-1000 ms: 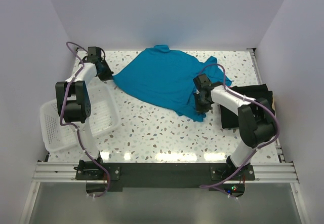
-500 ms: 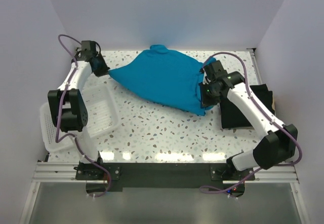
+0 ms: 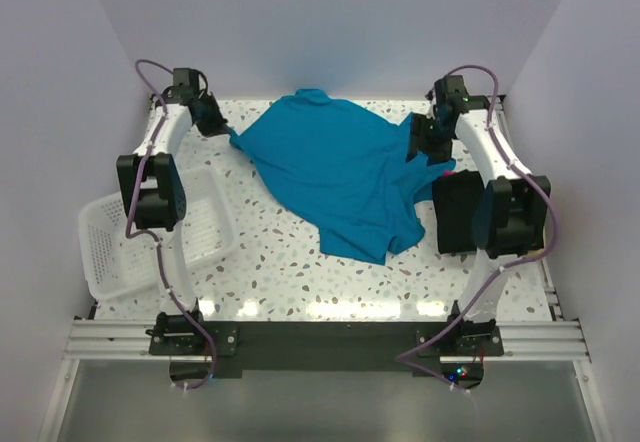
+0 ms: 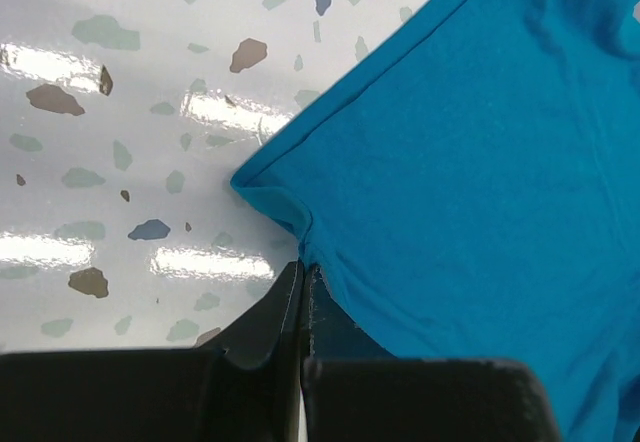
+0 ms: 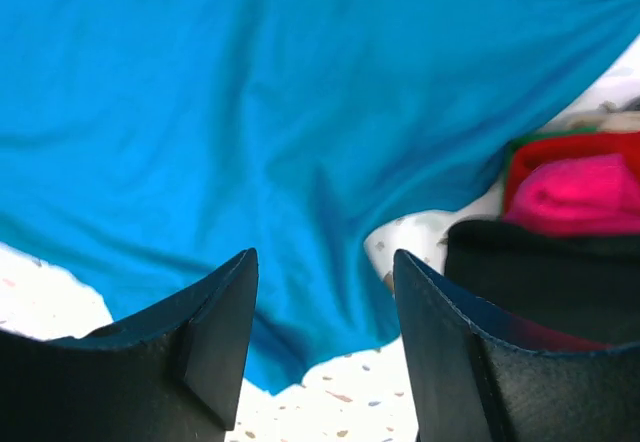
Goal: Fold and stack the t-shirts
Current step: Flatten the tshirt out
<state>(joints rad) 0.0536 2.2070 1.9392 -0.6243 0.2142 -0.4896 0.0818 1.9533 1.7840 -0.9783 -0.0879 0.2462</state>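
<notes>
The teal-blue t-shirt point(image 3: 340, 177) lies spread and rumpled across the middle of the table. My left gripper point(image 3: 225, 128) is at its back-left corner; in the left wrist view the left gripper point(image 4: 303, 274) is shut on the edge of the teal cloth point(image 4: 470, 162). My right gripper point(image 3: 418, 147) hovers over the shirt's back-right part. In the right wrist view the right gripper point(image 5: 322, 262) stands open with nothing between its fingers, the teal cloth point(image 5: 250, 112) below it. The black t-shirt point(image 3: 452, 220) lies folded at the right, partly under the right arm.
A white mesh basket point(image 3: 105, 262) stands at the left front, beside the left arm. In the right wrist view something pink and red point(image 5: 580, 187) shows just beyond the black cloth point(image 5: 540, 267). White walls close in the table's sides and back.
My right gripper has opened, let go of the teal shirt and swung to the back right. The shirt's right part has dropped onto the table. The left gripper keeps its hold.
</notes>
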